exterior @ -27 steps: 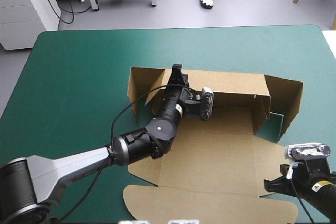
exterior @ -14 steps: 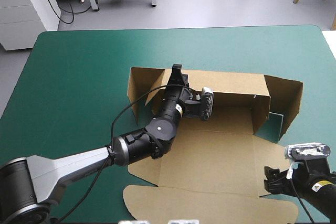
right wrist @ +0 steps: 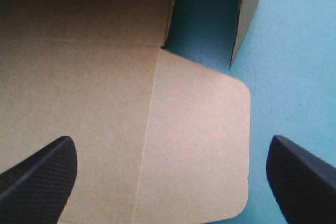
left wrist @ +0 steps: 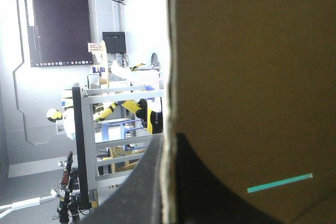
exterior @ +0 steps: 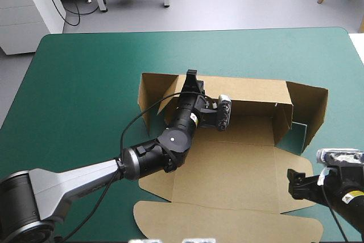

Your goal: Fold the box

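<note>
Box (exterior: pixel 227 169): cut brown board, lying right of centre on the table (exterior: pixel 85 83) and reaching almost to its near edge. Judged light, stiff across its panels and willing to hinge only along its creases. The surface looks smooth and likely to slide under a flat push, and the thin edges would probably dent under a hard pinch. Best taken by a free edge, close to a crease. Condition: far wall (exterior: pixel 250 89) raised upright, with end panels standing at both corners; floor flat; a long rounded lid (exterior: pixel 227 223) flat toward the near edge; a rounded side flap (right wrist: pixel 202 145) flat at the right. Left gripper (exterior: pixel 191 77) reaches over the floor and pinches the top edge of the far wall near its left end, one finger on each side of the board. Right gripper (exterior: pixel 294 181) hovers over the side flap, fingers spread wide, holding nothing.
</note>
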